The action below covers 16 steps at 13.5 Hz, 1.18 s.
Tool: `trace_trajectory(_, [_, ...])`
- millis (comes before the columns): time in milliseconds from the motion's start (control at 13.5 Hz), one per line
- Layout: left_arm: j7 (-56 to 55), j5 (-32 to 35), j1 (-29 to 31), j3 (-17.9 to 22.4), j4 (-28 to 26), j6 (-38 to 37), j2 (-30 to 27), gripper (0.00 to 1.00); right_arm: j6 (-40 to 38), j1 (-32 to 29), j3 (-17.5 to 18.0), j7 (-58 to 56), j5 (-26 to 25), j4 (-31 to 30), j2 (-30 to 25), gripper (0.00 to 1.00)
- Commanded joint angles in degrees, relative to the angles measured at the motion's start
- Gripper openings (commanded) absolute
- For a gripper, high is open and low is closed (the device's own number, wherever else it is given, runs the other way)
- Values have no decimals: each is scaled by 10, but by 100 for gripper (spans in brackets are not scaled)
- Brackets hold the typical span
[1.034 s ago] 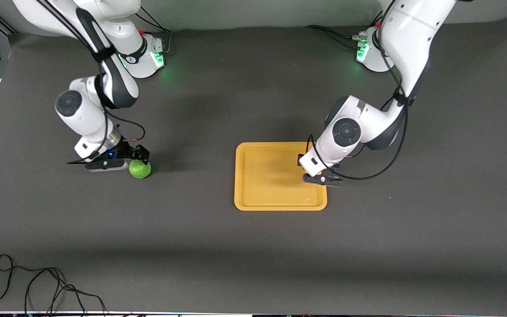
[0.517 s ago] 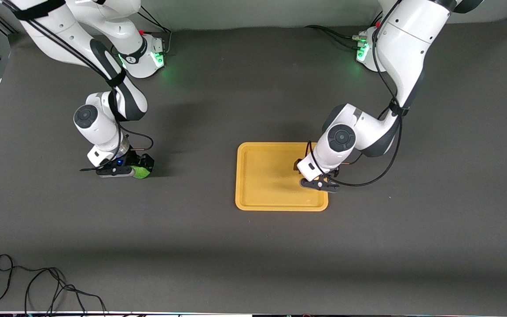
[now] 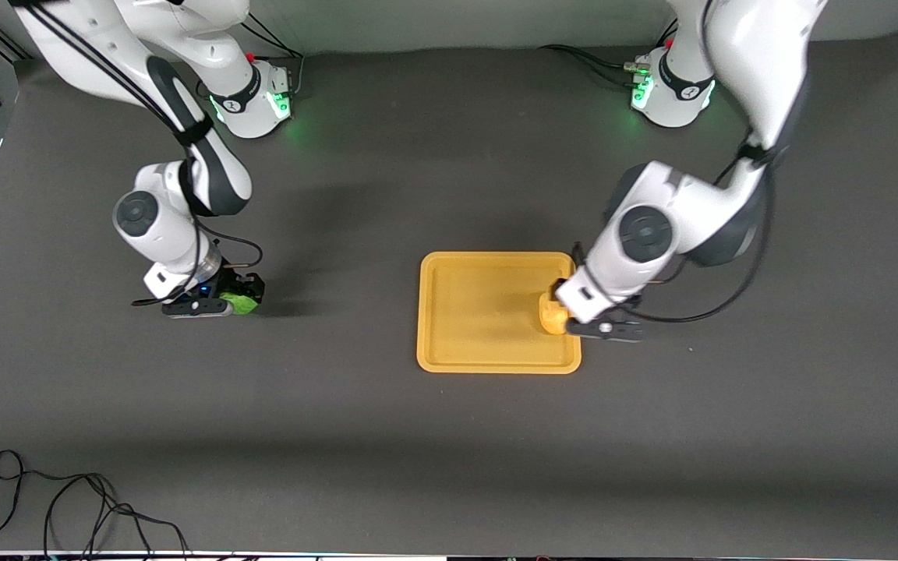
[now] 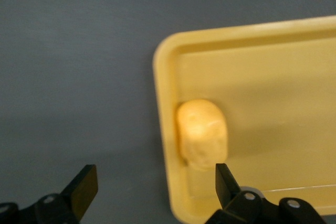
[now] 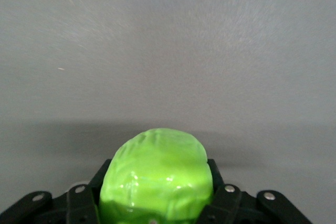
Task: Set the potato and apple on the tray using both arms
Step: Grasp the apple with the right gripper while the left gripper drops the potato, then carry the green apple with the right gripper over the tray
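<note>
A: Front view first. Where are the 2 fruits?

B: The potato [image 3: 551, 315] lies in the tray [image 3: 480, 312], at about 3 o'clock of the tray's floor, right against the rim toward the left arm's end. The apple [image 3: 244, 304] is in the right gripper toward the right arm's end, well apart from the tray.

A: And the grippers?

B: The left gripper [image 3: 603, 327] is over the tray's rim, just beside the potato. The right gripper [image 3: 211, 304] is low at the apple, with the green ball showing at its 3 o'clock edge.

A: Left wrist view?

B: The potato [image 4: 202, 134] rests inside the tray [image 4: 273, 66], touching the rim wall. The left gripper [image 4: 152, 190] has its jaws released: 2 black fingers [image 4: 84, 190] stand wide apart with nothing between them, 1 over the grey tabletop [image 4: 79, 51], the other over the tray.

A: Right wrist view?

B: The apple [image 5: 157, 177] fills the gap of the right gripper [image 5: 157, 203]. The jaws are grasping it, the black fingers [image 5: 223, 195] pressed against both flanks of the mottled green surface. The plain grey tabletop [image 5: 168, 40] lies all around it; whether the apple touches it, I cannot tell.
</note>
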Motion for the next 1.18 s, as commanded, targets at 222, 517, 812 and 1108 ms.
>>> trace_trajectory(222, [158, 13, 121, 4, -41, -51, -130, 100, -336, 5, 3, 10, -35, 211, -83, 46])
trace_trajectory(517, [284, -3, 203, 4, 117, -194, -112, 100, -395, 60, 8, 39, -36, 301, -70, 46])
trace_trajectory(812, [317, 6, 227, 4, 100, -211, -157, 100, -432, 179, 8, 200, -34, 434, 15, 46])
trace_trajectory(1108, [317, -65, 258, 5, 34, -170, -202, 100, -461, 305, 8, 394, -31, 624, 175, 46])
